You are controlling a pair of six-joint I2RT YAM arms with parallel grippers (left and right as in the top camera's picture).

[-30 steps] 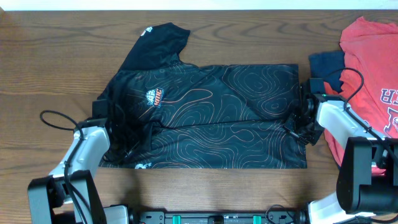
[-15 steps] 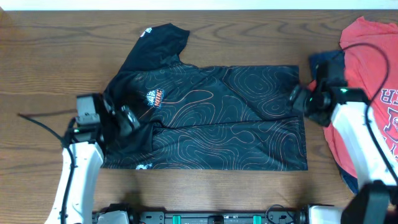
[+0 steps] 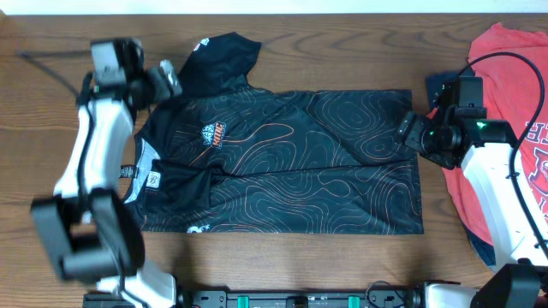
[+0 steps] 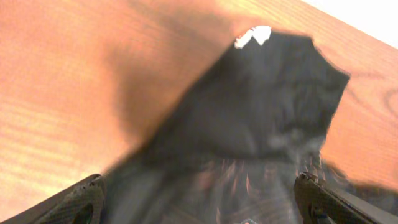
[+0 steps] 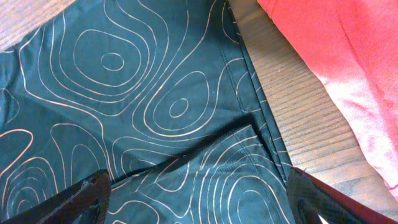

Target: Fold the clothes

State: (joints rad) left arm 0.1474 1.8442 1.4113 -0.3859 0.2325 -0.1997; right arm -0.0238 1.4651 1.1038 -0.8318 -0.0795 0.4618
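At the tabletop [image 3: 34, 128] centre, the shirt [image 3: 291, 162] is partly folded. The left end effector [image 3: 169, 79] is held released over its far sleeve, the right end effector [image 3: 411, 133] released over its hem near a red garment [image 3: 505, 68].

Print on two shirts, none of it fully readable.
On the chest of the black shirt [image 3: 282, 162], a small orange-and-white logo [image 3: 212, 134], too small to read; on the sleeve, a white mark [image 3: 203, 43], blurred; inside the collar, a neck label [image 3: 152, 178], illegible; on the other sleeve, more white print [image 3: 195, 228], unreadable. On the red shirt [image 3: 505, 68], large white letters [image 3: 538, 141], cut off at the frame edge.
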